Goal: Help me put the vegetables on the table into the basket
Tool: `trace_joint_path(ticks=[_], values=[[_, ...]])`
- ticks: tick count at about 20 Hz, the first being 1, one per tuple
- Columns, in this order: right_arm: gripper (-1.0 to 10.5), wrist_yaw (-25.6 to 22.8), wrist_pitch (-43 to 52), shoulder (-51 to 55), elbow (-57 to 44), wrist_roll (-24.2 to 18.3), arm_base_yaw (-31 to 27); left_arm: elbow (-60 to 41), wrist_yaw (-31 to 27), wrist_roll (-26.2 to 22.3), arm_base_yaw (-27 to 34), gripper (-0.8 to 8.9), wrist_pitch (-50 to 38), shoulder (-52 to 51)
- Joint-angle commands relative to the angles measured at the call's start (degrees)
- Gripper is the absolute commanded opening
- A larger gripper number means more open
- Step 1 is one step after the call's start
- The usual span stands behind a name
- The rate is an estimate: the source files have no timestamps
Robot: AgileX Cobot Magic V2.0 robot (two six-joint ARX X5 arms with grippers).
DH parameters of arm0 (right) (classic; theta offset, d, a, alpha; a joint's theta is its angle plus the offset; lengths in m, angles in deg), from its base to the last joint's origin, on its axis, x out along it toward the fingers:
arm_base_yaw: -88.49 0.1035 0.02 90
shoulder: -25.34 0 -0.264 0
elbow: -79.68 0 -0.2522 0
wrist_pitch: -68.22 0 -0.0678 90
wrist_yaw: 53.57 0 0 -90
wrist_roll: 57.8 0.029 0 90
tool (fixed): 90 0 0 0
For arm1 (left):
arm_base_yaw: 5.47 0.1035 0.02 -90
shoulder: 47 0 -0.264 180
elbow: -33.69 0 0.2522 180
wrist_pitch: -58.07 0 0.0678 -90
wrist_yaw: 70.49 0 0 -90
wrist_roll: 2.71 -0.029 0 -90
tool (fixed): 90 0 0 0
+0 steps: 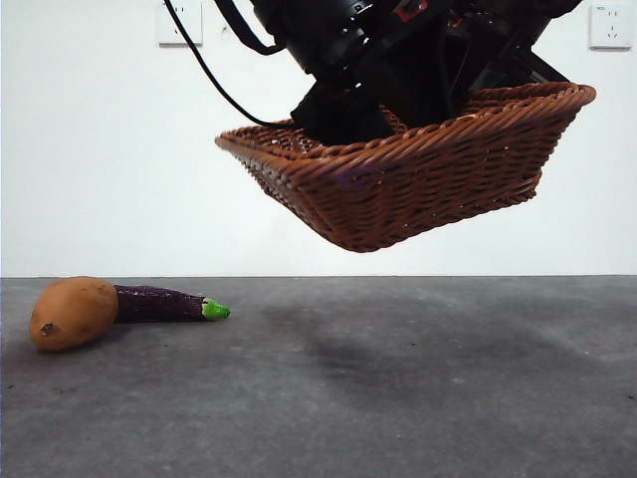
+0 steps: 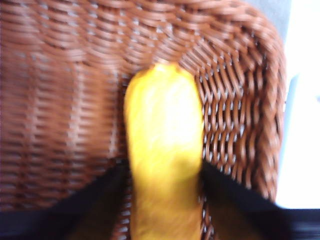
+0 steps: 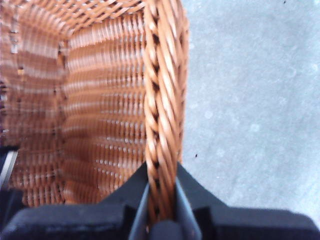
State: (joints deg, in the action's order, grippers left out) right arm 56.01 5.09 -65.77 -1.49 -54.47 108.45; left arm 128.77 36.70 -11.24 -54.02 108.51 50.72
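The wicker basket (image 1: 428,184) hangs tilted in the air above the table (image 1: 418,398). My right gripper (image 3: 161,176) is shut on the basket's braided rim (image 3: 162,75). Inside the basket (image 2: 60,100), my left gripper (image 2: 164,176) is opening around the yellow corn cob (image 2: 164,145), which points at the basket's end wall. Both arms show in the front view as one dark mass (image 1: 398,50) reaching down into the basket. The orange-brown potato (image 1: 73,312) lies on the table at the far left. Behind it and touching it lies the purple eggplant (image 1: 159,304), green stem to the right.
A white wall with two sockets (image 1: 179,20) (image 1: 609,25) stands behind the table. A black cable (image 1: 214,85) hangs from the arms down to the basket's left corner. The basket's shadow (image 1: 348,349) falls on the grey table below it.
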Motion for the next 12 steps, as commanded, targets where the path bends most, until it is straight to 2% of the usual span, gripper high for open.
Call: trace_joint_path(ticks=[1,7,10,12], values=[[-0.1,0.59,0.87,0.11,0.26,-0.04,-0.04,-0.22,0.11,0.37,0.00,4.40,-0.11,-0.74],[-0.1,0.37,0.94,0.11,0.26,-0.68,-0.13,-0.20,-0.52,4.79,2.01,4.40,-0.02,-8.17],[-0.1,0.35,0.92,0.11,0.26,-1.75,-0.15,-0.20,-7.06,8.66,4.90,4.40,2.86,-17.03],[-0.1,0.28,0.94,0.11,0.26,-2.49,-0.15,-0.20,-15.08,13.29,8.44,4.40,7.72,-23.04]])
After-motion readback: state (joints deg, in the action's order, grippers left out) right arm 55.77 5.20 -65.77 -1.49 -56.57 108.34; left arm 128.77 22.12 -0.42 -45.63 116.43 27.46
